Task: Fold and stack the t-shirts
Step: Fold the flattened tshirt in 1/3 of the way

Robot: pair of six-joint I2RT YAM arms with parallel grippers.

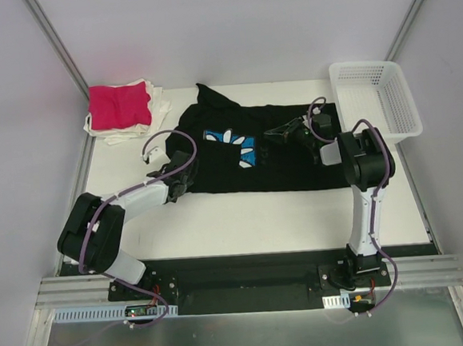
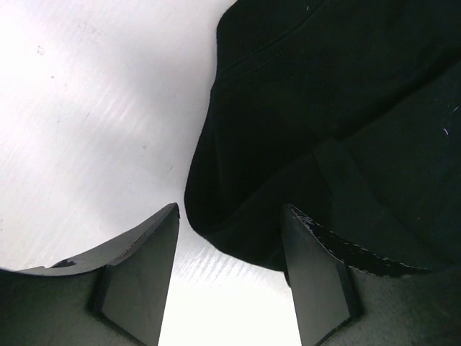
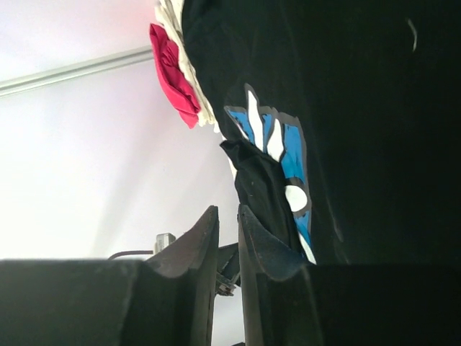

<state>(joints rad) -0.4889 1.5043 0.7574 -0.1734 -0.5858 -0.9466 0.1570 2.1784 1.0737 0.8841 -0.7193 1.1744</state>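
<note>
The black t-shirt (image 1: 294, 156) with the blue daisy print (image 1: 233, 145) lies spread across the middle of the table. At its lower left edge my left gripper (image 1: 189, 170) stands open. In the left wrist view a rounded hem corner of the shirt (image 2: 238, 223) reaches between the tips of that gripper (image 2: 230, 209). My right gripper (image 1: 270, 134) hovers over the shirt beside the print. Its jaws are almost together, and a fold of black cloth (image 3: 259, 184) lies beyond the tip of that gripper (image 3: 229, 209). A folded magenta-pink t-shirt (image 1: 119, 106) tops the white t-shirts (image 1: 158, 107).
A white mesh basket (image 1: 374, 98) stands at the back right, close to the right arm. The folded stack sits in the back left corner. Bare white table (image 1: 251, 219) runs along the front, ending at a black strip by the arm bases.
</note>
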